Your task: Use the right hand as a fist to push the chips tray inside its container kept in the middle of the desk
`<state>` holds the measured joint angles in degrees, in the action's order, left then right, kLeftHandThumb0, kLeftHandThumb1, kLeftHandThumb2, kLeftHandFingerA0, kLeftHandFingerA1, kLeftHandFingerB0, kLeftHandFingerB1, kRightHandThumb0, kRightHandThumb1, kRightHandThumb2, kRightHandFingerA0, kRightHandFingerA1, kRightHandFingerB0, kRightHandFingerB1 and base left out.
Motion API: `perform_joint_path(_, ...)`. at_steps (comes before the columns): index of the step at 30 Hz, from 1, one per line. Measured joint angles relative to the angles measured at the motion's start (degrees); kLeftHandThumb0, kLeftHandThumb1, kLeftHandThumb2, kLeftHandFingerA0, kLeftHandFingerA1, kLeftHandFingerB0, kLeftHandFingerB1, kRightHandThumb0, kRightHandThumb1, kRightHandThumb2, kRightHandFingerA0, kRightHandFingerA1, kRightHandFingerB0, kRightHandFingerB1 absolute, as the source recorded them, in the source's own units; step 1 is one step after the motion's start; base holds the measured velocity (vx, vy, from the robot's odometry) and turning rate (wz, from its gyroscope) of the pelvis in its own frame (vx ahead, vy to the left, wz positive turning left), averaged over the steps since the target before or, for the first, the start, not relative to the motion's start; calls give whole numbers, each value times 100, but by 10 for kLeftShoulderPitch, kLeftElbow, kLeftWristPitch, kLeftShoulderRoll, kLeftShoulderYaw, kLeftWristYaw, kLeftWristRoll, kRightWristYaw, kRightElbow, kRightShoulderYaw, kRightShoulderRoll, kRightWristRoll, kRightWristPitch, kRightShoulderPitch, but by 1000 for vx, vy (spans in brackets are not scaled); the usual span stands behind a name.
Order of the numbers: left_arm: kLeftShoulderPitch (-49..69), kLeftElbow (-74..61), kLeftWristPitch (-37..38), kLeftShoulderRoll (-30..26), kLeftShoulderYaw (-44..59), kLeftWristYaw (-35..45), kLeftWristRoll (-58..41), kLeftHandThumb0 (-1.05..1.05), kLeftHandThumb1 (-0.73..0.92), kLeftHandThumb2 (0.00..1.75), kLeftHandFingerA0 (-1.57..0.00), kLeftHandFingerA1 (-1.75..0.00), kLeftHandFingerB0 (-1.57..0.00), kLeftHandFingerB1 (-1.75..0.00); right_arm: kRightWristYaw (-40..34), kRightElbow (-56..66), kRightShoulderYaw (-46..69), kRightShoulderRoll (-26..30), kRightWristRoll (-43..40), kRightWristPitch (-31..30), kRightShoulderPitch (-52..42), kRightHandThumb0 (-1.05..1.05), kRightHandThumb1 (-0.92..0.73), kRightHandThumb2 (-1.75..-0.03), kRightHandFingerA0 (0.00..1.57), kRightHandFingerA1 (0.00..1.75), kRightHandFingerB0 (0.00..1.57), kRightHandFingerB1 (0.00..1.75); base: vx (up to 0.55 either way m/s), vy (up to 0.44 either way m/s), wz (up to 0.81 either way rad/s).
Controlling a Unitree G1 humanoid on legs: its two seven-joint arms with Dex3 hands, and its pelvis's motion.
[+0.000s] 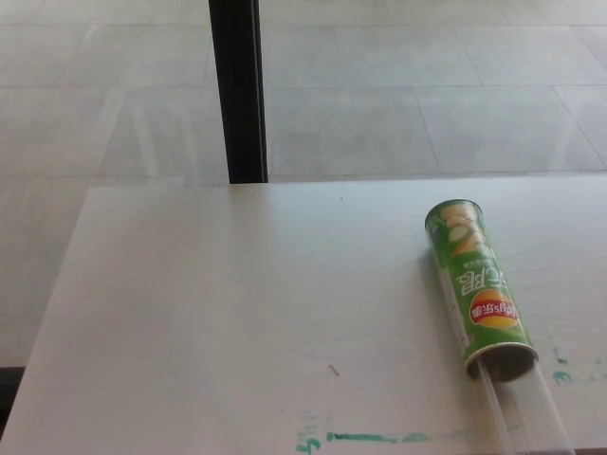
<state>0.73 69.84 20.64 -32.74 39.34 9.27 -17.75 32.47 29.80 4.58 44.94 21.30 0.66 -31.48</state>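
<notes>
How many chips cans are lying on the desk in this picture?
1. The green chips can lies on its side at the right of the white desk, its open end toward the near edge, with the clear tray sticking out. Nothing seems to hide another.
</notes>
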Motion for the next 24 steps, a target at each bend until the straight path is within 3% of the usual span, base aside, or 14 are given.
perform_joint_path(7, 0, 0, 0, 0, -1, 0, 0, -64, 84, 65, -51, -49, -41, -40, -20, -15, -35, -18, 60, -25, 30, -54, -74, -62, 79, 72, 59, 44, 0, 0, 0)
perform_joint_path(8, 0, 0, 0, 0, -1, 0, 0, -63, 85, 65, -50, -49, -41, -40, -23, -15, -39, -21, 68, -28, 33, -55, -63, -101, 79, 87, 52, 60, 0, 0, 0)
perform_joint_path(10, 0, 0, 0, 0, -1, -1, 0, -63, 85, 65, -49, -49, -41, -40, -29, -16, -46, -27, 86, -34, 40, -55, -63, -102, 80, 86, 50, 60, 0, 0, 0)
perform_joint_path(11, 0, 0, 0, 0, -1, -1, 0, -64, 85, 65, -49, -49, -41, -40, -32, -16, -48, -30, 94, -37, 44, -55, -77, -63, 77, 80, 55, 42, 0, 0, 0)
perform_joint_path(15, 0, 0, 0, 0, -1, -1, 0, -64, 84, 66, -48, -47, -40, -40, -41, -15, -57, -43, 126, -52, 61, -55, -75, -62, 81, 82, 56, 43, 0, 0, 0)
perform_joint_path(16, 0, 0, 0, 0, -1, -1, 0, -65, 84, 65, -49, -48, -41, -40, -43, -15, -59, -45, 133, -55, 66, -54, -61, -101, 83, 82, 49, 59, 0, 0, 0)
perform_joint_path(17, 0, 0, 0, 0, -1, -1, 0, -64, 84, 66, -49, -47, -40, -40, -46, -14, -59, -49, 141, -59, 70, -57, -76, -63, 81, 72, 56, 41, 0, 0, 0)
perform_joint_path(22, 1, 2, 0, 0, -2, -1, 0, -64, 85, 65, -48, -48, -40, -40, -60, 2, -60, -70, 181, -75, 94, -57, -76, -63, 82, 63, 57, 41, 0, 0, 0)
perform_joint_path(24, 2, 2, 0, 0, -2, -1, -1, -64, 85, 65, -48, -48, -40, -40, -64, 5, -60, -75, 192, -78, 100, -58, -75, -63, 85, 66, 57, 41, 0, 0, 0)
